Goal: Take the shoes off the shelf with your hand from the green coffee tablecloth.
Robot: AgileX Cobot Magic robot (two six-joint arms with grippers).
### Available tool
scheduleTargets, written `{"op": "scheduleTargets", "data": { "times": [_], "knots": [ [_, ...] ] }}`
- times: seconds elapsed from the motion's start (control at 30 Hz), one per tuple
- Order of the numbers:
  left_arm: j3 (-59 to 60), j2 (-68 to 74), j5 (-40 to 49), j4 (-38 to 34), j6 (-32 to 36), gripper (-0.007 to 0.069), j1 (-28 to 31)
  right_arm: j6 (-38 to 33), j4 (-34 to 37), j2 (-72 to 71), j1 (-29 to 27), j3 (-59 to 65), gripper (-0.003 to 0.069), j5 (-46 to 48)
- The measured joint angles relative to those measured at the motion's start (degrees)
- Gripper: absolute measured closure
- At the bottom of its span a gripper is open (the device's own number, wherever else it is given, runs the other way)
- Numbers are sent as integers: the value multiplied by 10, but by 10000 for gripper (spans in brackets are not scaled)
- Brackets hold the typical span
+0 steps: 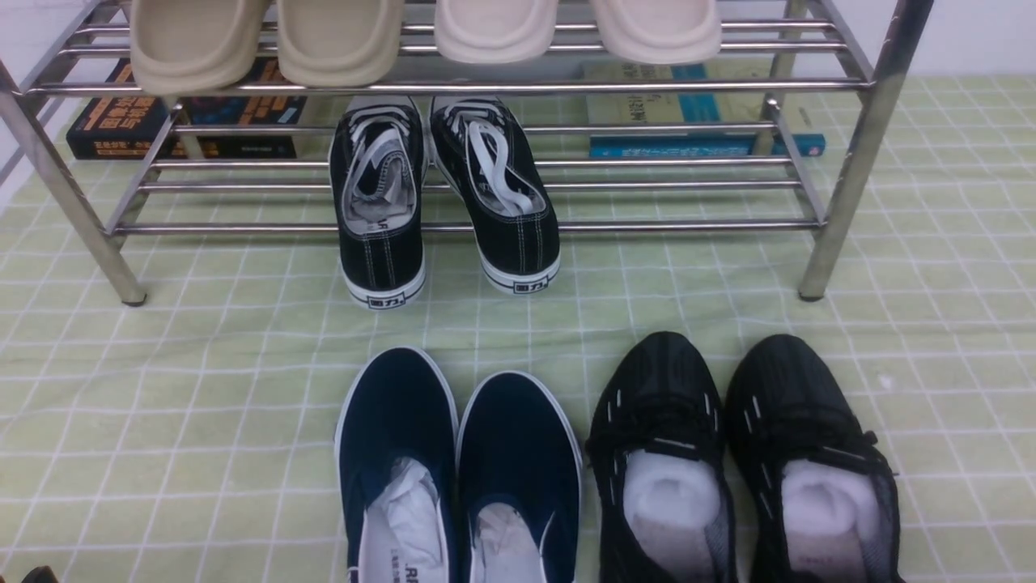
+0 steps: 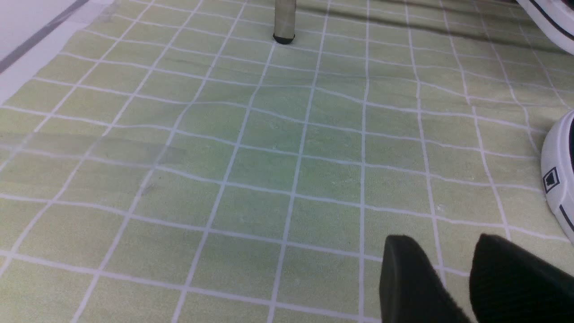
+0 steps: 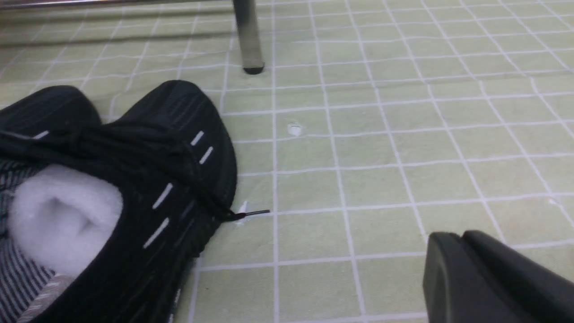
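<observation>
The shoes [image 1: 736, 453], a pair of black mesh sneakers with white dash marks and white stuffing, stand on the green coffee tablecloth [image 1: 162, 389] at the front right, in front of the shelf [image 1: 647, 227]. In the right wrist view one of these shoes [image 3: 170, 179] lies to the side of my right gripper [image 3: 453, 235]. That gripper's fingers are pressed together, hold nothing and stay clear of the shoe. My left gripper [image 2: 444, 242] hovers low over bare cloth with a gap between its fingers and nothing in it. Neither gripper shows clearly in the front view.
Black canvas lace-ups [image 1: 437, 202] sit on the shelf's lower tier with their heels overhanging. Beige slippers [image 1: 340, 40] are on the top tier. Navy slip-ons [image 1: 453, 478] stand left of the black pair. Books [image 1: 186, 121] lie behind the rack. A shelf leg [image 3: 247, 36] stands ahead of the right gripper.
</observation>
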Motion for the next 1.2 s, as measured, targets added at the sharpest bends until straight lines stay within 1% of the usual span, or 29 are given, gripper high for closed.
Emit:
{"op": "scheduleTargets", "data": {
  "times": [1.2],
  "knots": [
    [0,0,0,0,0,383,0,0,0,0,-2,0,561,0]
  ]
}}
